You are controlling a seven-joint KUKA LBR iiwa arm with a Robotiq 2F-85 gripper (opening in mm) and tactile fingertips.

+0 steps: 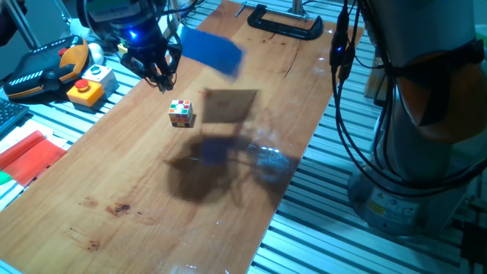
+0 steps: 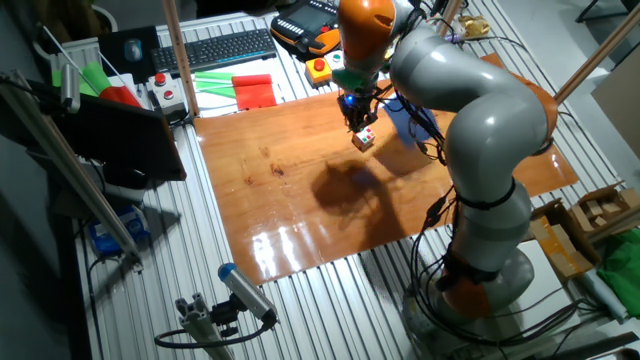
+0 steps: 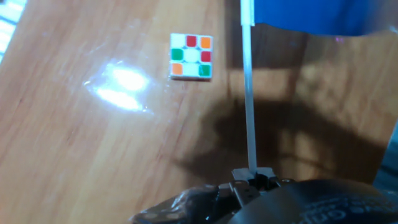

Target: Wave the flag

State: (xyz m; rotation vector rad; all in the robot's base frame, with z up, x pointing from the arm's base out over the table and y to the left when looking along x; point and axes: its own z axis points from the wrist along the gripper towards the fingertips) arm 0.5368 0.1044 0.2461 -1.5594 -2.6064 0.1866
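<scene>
My gripper (image 1: 161,76) hangs above the far left part of the wooden table and is shut on the flag's thin white stick (image 3: 249,106). The flag's royal-blue cloth (image 1: 213,49) is held in the air to the right of the gripper, blurred, and casts a dark shadow on the table. In the hand view the stick runs up from the fingers to the blue cloth (image 3: 317,15) at the top edge. In the other fixed view the gripper (image 2: 357,118) is above the cube, and the blue cloth (image 2: 402,120) shows partly behind the arm.
A small multicoloured puzzle cube (image 1: 181,113) sits on the wooden table (image 1: 152,205), below and right of the gripper; it shows in the hand view (image 3: 191,56) too. A black clamp (image 1: 285,23) lies at the far edge. A red sheet (image 1: 30,156) and a button box (image 1: 90,84) lie left.
</scene>
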